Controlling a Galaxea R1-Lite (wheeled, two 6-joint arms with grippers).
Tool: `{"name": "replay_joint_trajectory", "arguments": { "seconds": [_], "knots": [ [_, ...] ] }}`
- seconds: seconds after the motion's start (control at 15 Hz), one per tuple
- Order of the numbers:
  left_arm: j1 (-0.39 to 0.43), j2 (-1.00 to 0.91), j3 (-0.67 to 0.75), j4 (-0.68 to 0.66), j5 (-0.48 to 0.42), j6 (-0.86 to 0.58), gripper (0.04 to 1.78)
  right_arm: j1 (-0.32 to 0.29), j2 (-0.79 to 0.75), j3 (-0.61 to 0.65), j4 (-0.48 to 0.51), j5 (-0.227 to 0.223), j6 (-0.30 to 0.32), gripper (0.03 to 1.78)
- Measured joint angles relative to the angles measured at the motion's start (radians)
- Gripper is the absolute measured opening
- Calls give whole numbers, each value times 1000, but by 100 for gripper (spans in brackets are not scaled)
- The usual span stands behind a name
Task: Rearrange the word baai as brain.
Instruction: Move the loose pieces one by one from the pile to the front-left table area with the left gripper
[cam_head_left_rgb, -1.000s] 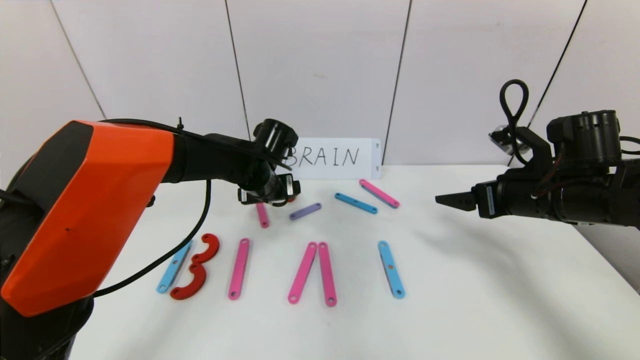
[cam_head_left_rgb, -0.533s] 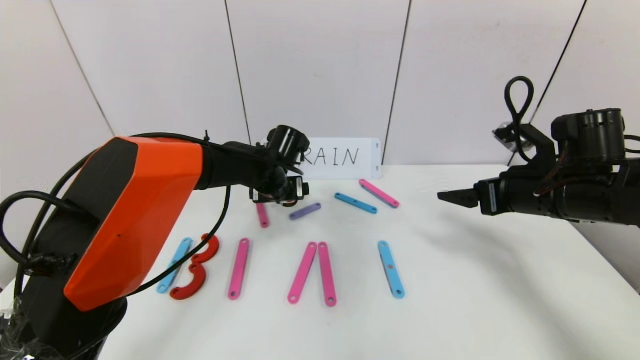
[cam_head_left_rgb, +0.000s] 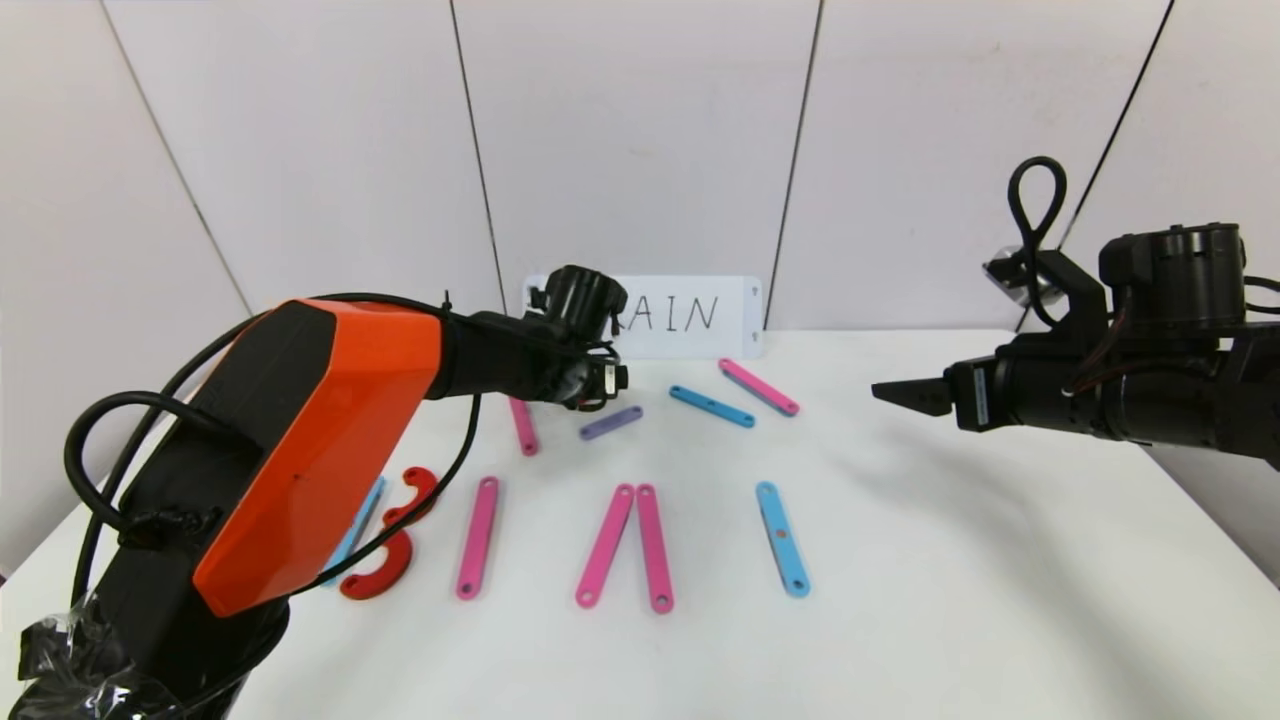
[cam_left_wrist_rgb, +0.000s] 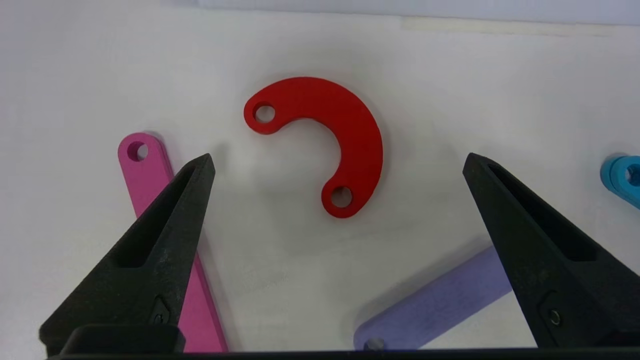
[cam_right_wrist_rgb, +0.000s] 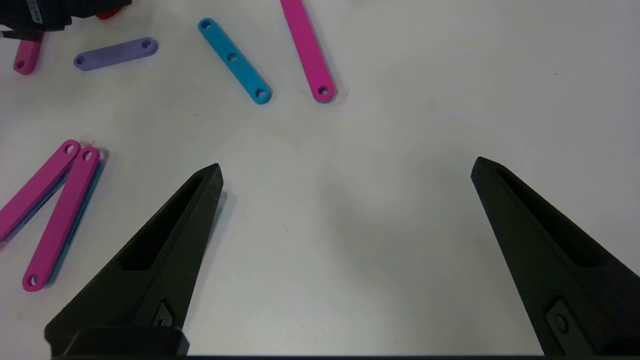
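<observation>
A row of pieces runs along the table front: a blue bar (cam_head_left_rgb: 352, 528) partly behind my left arm, two red curves (cam_head_left_rgb: 383, 574), a pink bar (cam_head_left_rgb: 478, 537), two pink bars (cam_head_left_rgb: 605, 545) leaning together, and a blue bar (cam_head_left_rgb: 782, 538). Farther back lie a short pink bar (cam_head_left_rgb: 522, 425), a purple bar (cam_head_left_rgb: 610, 422), a blue bar (cam_head_left_rgb: 711, 406) and a pink bar (cam_head_left_rgb: 758, 387). My left gripper (cam_head_left_rgb: 600, 385) hovers open there. Its wrist view shows a third red curve (cam_left_wrist_rgb: 350, 130) on the table between the spread fingers (cam_left_wrist_rgb: 170, 225), untouched. My right gripper (cam_head_left_rgb: 895, 395) hangs open at the right, holding nothing.
A white card (cam_head_left_rgb: 690, 315) with handwritten letters stands against the back wall, partly behind my left wrist. Bare table (cam_right_wrist_rgb: 350, 225) lies under my right gripper (cam_right_wrist_rgb: 347, 164). The table's right edge (cam_head_left_rgb: 1210, 530) runs close below my right arm.
My left arm has reached farther back and to the right, from over the short pink bar toward the card. The right arm has barely shifted. No piece has moved.
</observation>
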Motion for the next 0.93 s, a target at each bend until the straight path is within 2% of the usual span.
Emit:
{"name": "replay_joint_trajectory", "arguments": {
  "seconds": [0.13, 0.93],
  "knots": [
    [-1, 16, 0, -34, 14, 10, 174, 0, 1, 0, 0, 0, 0, 174],
    [-1, 44, -1, -39, 16, 10, 174, 1, 11, 2, 0, 0, -1, 174]
  ]
}}
